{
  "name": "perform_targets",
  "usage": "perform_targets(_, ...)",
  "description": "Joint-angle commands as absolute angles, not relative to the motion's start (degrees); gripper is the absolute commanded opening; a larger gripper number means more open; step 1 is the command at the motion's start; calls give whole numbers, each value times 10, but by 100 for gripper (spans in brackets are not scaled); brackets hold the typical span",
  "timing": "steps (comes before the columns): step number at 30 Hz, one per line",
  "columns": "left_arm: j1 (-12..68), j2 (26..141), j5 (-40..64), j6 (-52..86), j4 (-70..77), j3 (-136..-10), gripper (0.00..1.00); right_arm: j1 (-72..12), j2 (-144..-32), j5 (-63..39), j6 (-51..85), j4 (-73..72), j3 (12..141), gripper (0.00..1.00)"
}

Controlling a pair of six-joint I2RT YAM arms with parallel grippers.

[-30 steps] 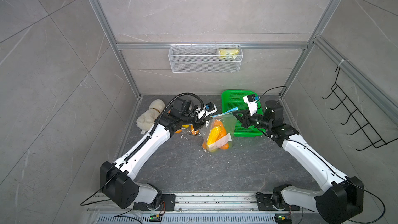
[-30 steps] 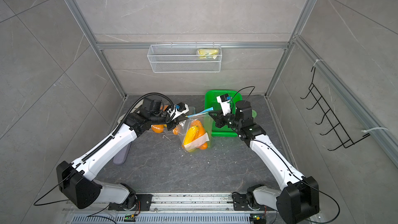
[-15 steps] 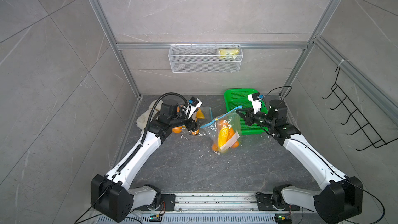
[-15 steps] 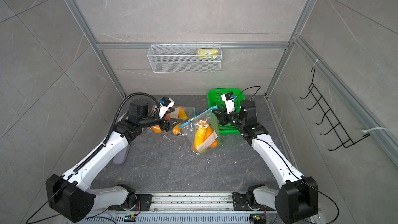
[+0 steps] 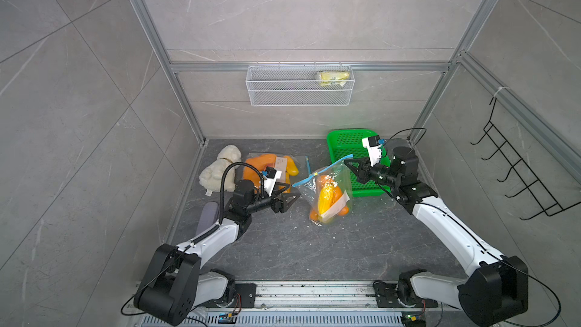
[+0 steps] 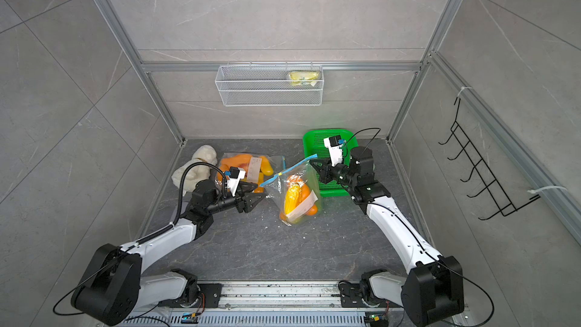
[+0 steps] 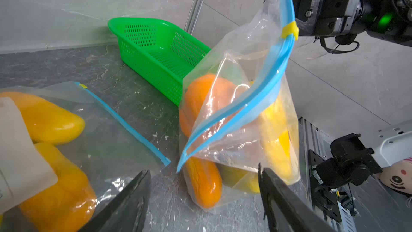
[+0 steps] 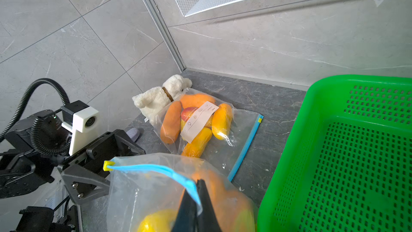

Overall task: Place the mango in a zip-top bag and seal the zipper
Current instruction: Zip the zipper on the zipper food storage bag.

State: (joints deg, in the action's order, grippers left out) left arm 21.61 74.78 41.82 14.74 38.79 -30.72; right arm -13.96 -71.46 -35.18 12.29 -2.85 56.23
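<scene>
Nearly there: mango bagged, zipper partly open

Far left, a plush toy (image 5: pixel 218 169) is lying beside a second bag (image 5: pixel 270 165) of mangoes; its white label (image 8: pixel 199 119) is carrying print too small for me to read. My left gripper (image 7: pixel 204 170) is standing with its jaws wide apart, holding nothing, and the loose corner of the zip-top bag (image 5: pixel 333 184) is dangling just ahead of it. The mango (image 5: pixel 325 199) is sitting inside that bag, whose bottom seems to be resting on the table (image 5: pixel 283 246). The blue zipper strip (image 5: pixel 333 165) is running up from that corner to my right gripper (image 8: pixel 197 188), which is pinching it tight beside the green basket (image 8: pixel 356 79). The yellow slider (image 7: pixel 289 30) is sitting between the grippers. The tracks on the left side of it are looking parted, so I am judging the free left arm better placed to take it.
</scene>
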Motion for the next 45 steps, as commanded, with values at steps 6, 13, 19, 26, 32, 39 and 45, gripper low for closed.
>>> perform_targets(6,216,860,497,241,633,-351,42,-140,-721,-363,138,-60,555,0)
perform_targets(13,216,799,483,184,548,-349,0,-139,-715,-337,121,-35,561,0)
perform_targets(19,215,701,444,80,344,-367,0,-135,-715,-291,108,3,571,0)
perform_targets(26,214,637,382,-25,121,-416,0,-127,-717,-243,95,49,587,0)
perform_targets(32,212,635,307,-113,-74,-513,0,-121,-710,-254,103,47,596,0)
perform_targets(39,213,693,279,-205,-251,-645,0,-122,-722,-295,129,4,587,0)
perform_targets(45,213,686,310,-203,-222,-674,46,-121,-730,-347,144,-30,588,0)
